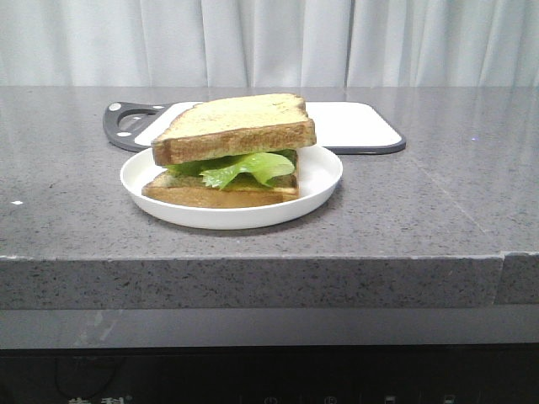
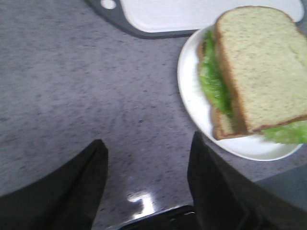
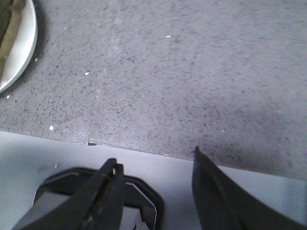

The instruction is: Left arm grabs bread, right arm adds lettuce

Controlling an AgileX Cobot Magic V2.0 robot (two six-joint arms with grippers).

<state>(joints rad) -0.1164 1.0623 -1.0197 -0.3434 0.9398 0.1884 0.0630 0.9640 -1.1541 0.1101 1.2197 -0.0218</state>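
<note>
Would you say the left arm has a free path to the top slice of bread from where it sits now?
Probably yes. The left end effector is open and empty over bare counter, and the bread lies uncovered atop the lettuce on the plate, with nothing between them.

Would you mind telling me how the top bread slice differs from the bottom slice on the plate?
The top bread slice looks thicker, while the bottom slice looks thinner and flatter. The top slice rests on the lettuce with its pale speckled face fully exposed; the bottom slice lies directly on the white plate, mostly covered. The top slice sits tilted; the bottom lies flat. Both have golden-brown crusts.
</note>
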